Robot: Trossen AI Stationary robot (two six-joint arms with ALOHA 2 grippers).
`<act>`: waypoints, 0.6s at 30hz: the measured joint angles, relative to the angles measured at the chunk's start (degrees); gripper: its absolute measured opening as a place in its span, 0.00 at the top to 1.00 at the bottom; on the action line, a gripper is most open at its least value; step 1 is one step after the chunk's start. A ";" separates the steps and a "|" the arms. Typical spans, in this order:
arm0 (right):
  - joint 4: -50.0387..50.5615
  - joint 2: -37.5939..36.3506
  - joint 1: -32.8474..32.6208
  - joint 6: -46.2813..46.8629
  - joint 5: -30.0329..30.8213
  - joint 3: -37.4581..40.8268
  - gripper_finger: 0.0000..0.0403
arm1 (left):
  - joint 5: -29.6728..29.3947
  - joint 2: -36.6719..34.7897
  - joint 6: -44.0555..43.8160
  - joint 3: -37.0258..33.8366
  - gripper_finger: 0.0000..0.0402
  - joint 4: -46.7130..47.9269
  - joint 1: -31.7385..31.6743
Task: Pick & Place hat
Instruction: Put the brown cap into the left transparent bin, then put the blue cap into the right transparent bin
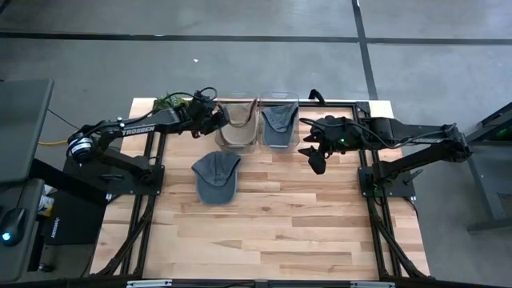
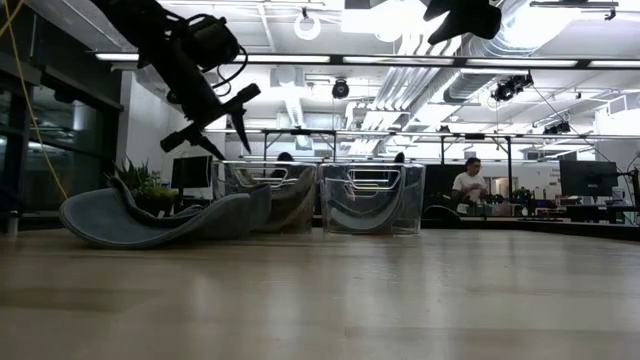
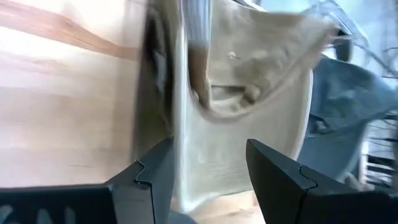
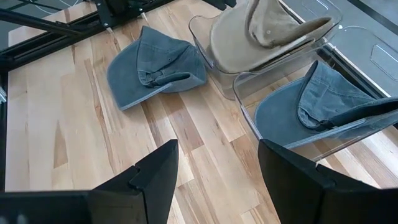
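Your left gripper (image 1: 218, 117) hovers at the near-left edge of the clear bin (image 1: 238, 142) that holds the tan hat (image 1: 237, 133), its fingers (image 3: 149, 180) parted and holding nothing. Your right gripper (image 1: 318, 160) hangs above bare wood just right of the second clear bin (image 1: 280, 144), jaws apart and empty.

There are three hats. The tan one is slumped in its bin, brim lying inside toward the front end. A blue-grey hat (image 1: 279, 120) sits in the second bin. Another blue-grey hat (image 1: 216, 176) lies loose on the wooden table (image 1: 272, 232), just in front of the tan hat's bin, crown creased.

In the left wrist view the tan hat is blurred, its far edge cut off.
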State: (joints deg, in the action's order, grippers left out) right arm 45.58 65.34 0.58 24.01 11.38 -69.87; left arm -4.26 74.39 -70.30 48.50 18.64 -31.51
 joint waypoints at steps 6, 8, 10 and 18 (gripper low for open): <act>-0.49 0.03 0.00 0.31 0.08 0.00 0.46 | -2.89 -0.02 1.10 1.95 0.56 6.84 0.00; -2.16 0.62 0.00 0.02 0.18 -0.02 0.46 | -3.43 -0.02 1.09 2.61 0.56 8.31 0.00; -4.40 1.81 0.02 -1.16 -0.59 -0.04 0.46 | -3.47 -0.02 1.12 2.96 0.56 9.14 0.00; -9.38 8.59 1.13 -3.91 -3.14 -0.04 0.46 | -3.86 -1.16 3.08 3.66 0.56 13.11 0.00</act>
State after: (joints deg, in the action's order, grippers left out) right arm 36.20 73.93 1.71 20.10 8.23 -69.91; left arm -8.12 73.23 -67.22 52.16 31.75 -31.51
